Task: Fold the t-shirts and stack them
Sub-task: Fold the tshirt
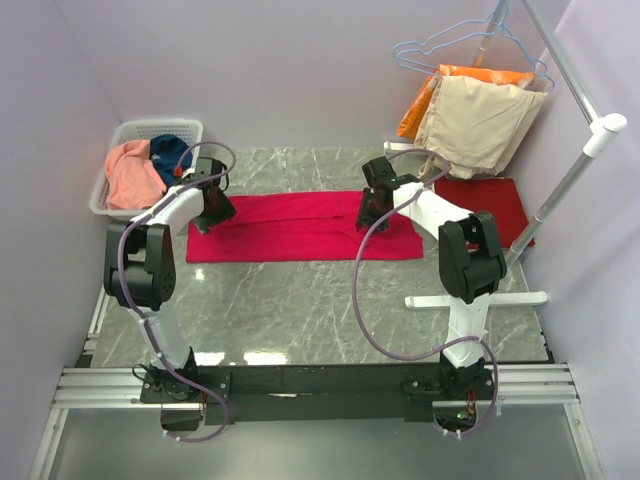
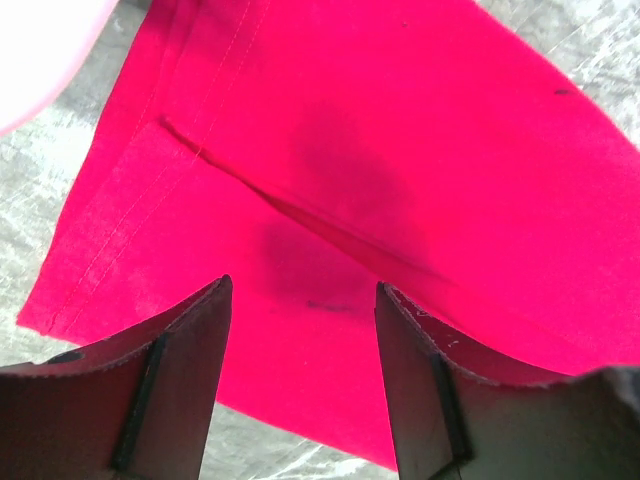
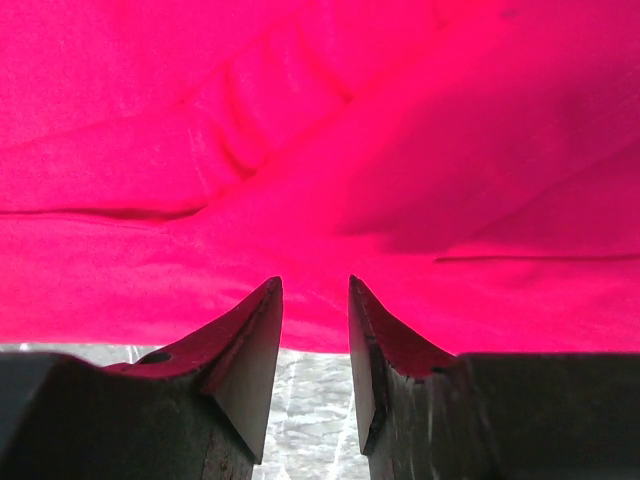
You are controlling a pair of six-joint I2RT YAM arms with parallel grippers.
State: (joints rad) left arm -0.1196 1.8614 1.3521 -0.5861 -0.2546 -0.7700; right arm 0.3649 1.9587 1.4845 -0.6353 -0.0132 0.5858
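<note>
The bright crimson-red cloth t-shirt (image 1: 300, 228) lies flat on the grey marble worktop (image 1: 330, 310). It is folded into a long strip that runs from left to right, in the middle of the worktop.

The left gripper (image 2: 302, 290) is over the left end of this shirt. Its two dark fingers (image 2: 180, 370) are spread apart and there is nothing between them. Under them you can see red cloth, a stitched edge and a long fold line.

The right gripper (image 3: 315, 285) is over the right end of the same shirt. Its fingers (image 3: 240, 360) have a small gap between them, and they hold nothing. Through the gap you can see the near edge of the shirt and a bit of worktop.

A darker red cloth t-shirt (image 1: 490, 205) lies folded flat at the right side of the worktop, just beside the bright one.

At the back left stands a white plastic basket (image 1: 128, 130). A salmon-pink cloth t-shirt (image 1: 133, 175) and a dark teal-blue cloth t-shirt (image 1: 170, 152) lie bunched up in it. The pink one lies behind the front rim.

At the back right, a beige garment (image 1: 480, 120) and an orange garment (image 1: 420, 105) hang on wire hangers (image 1: 450, 40) from a white rack pole (image 1: 580, 170). The beige one hangs above the darker red shirt.
</note>
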